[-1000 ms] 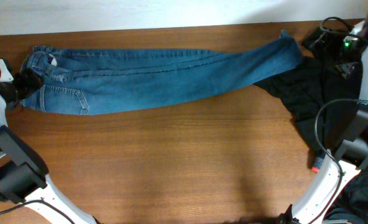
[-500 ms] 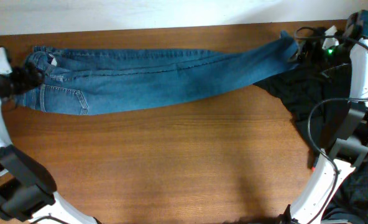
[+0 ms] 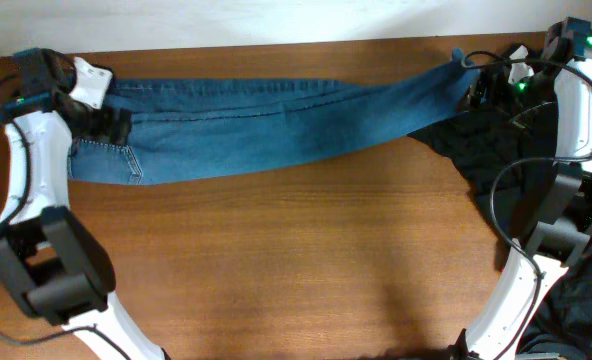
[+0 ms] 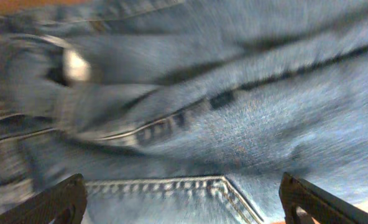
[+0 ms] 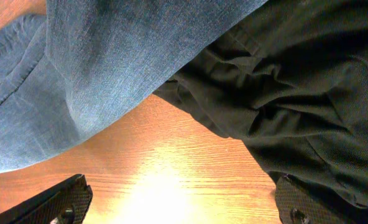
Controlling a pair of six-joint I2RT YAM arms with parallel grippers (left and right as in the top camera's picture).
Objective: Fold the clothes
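The clothes are blue jeans (image 3: 266,125) stretched flat along the far side of the table, waist at the left and leg hems at the right. My left gripper (image 3: 109,124) hovers over the waist and back pocket. In the left wrist view denim (image 4: 234,106) with pocket stitching fills the frame, and the left gripper (image 4: 187,208) is open with nothing between its fingers. My right gripper (image 3: 482,90) is at the hem end. In the right wrist view the right gripper (image 5: 181,208) stands open over bare wood, with the jeans leg (image 5: 109,62) just ahead of it.
A black garment (image 3: 496,140) lies crumpled at the right end of the table, partly under the jeans' hem, and shows as dark cloth (image 5: 289,81) next to my right finger. The wooden table (image 3: 296,260) stretches toward the front edge. Cables hang along the right arm.
My left arm has swung in from the table's left edge onto the jeans' waist. The right gripper has moved left toward the hem. The jeans lie as before.
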